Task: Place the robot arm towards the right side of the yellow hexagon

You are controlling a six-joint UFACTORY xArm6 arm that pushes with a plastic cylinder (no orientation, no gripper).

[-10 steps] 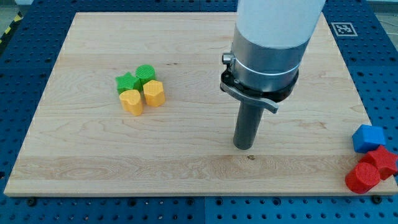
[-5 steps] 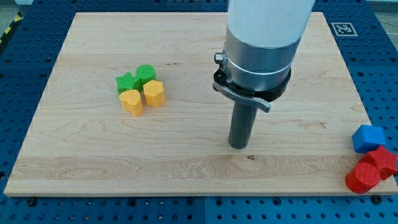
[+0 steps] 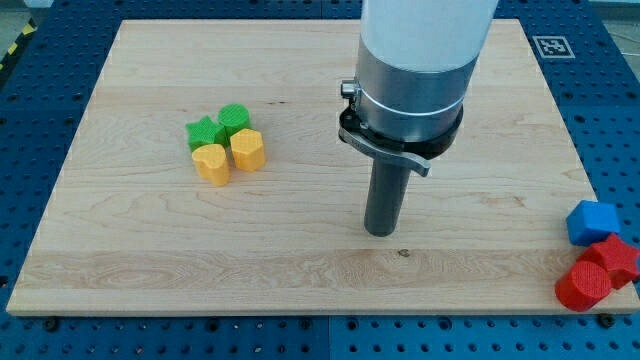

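The yellow hexagon sits on the wooden board at the view's left, in a tight cluster. A yellow heart-like block touches it on its left. A green star and a green round block sit just above them. My tip rests on the board well to the right of the yellow hexagon and a little lower in the view. It touches no block. The rod hangs from a large grey and white cylinder.
A blue block and two red blocks lie on the board at its lower right corner. A black-and-white marker sits at the board's upper right corner.
My tip has slid a short way to the left, toward the cluster, and slightly up in the view. The blocks have not moved.
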